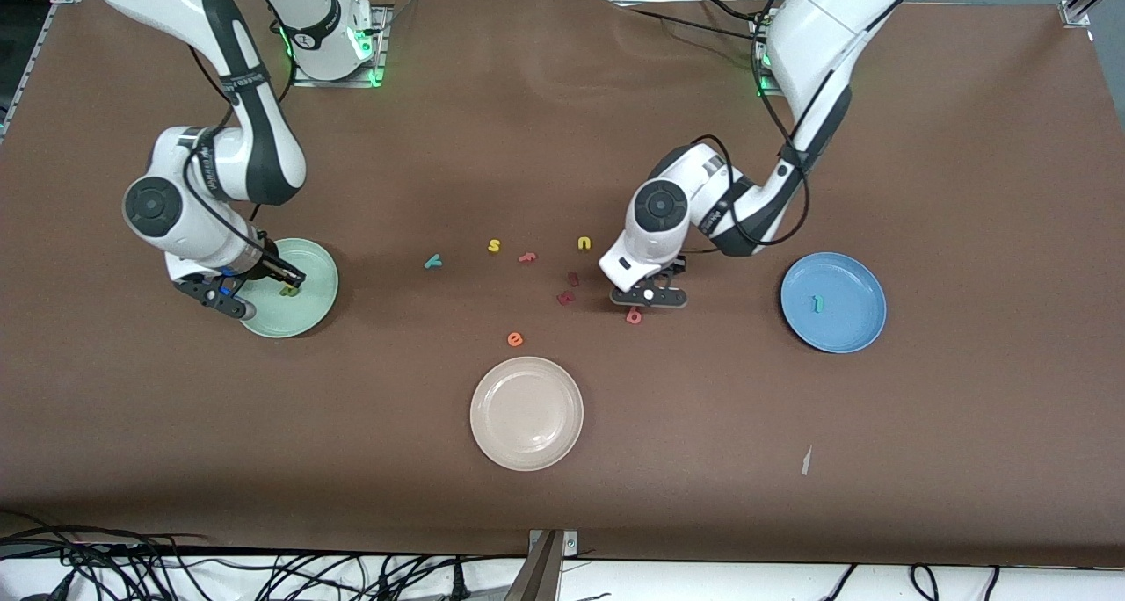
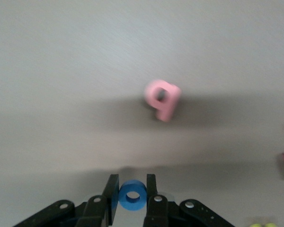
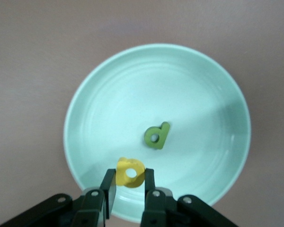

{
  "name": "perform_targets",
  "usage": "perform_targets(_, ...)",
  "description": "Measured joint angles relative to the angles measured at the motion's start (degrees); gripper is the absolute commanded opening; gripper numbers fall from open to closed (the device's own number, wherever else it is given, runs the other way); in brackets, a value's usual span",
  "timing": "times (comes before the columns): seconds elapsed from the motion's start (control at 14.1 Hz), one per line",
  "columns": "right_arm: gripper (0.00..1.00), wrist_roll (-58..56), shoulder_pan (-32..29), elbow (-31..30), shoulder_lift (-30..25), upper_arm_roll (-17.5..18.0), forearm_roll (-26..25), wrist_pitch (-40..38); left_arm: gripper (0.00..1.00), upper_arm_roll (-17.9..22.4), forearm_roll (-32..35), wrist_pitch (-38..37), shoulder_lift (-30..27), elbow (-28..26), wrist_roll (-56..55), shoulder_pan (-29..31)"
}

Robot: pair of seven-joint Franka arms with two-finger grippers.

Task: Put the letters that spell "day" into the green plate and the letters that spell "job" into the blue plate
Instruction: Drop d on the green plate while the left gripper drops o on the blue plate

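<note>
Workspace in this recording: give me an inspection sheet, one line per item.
Surface: brown table.
Job's things: d in green plate; j in blue plate; b and y on table.
Clutter: cream plate; s, u, e and dark red letters.
Grippers: right tool holds yellow a over green plate; left tool holds blue o.
Cables: along the table edge nearest the camera.
Surroundings: metal frame rails around the table; some equipment beyond the far edge.
</note>
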Motion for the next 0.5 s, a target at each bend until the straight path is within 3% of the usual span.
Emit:
perform_targets(0.07, 0.10, 0.00, 0.17, -1.91, 0.59, 0.12, 0.00, 3.12, 0.14, 0.02, 0.00, -1.76, -0.75, 0.46, 3.25, 1.81)
perform_targets(0.21, 0.32, 0.00, 0.30, -3.52, 2.07, 0.29, 0.01, 6.08, 0.14, 0.05, 0.00, -4.48, -2.14, 0.56, 10.82, 6.04)
perform_targets(0.28, 0.76, 0.00, 0.31, -3.64, 2.90, 0.36, 0.02, 6.95, 0.14, 0.07, 0.00, -5.64, -2.64, 0.56, 15.22, 8.39)
perform_targets(0.35, 1.00, 0.00, 0.33, -3.63, 3.54, 0.43, 0.04, 7.41, 0.14, 0.09, 0.00, -6.68, -3.10, 0.56, 19.72, 10.77)
perform_targets(0.5, 1.00, 0.00, 0.35, -3.57, 3.77, 0.53, 0.09, 7.56, 0.14, 0.16, 0.00, -8.59, -3.81, 0.56, 29.82, 15.68)
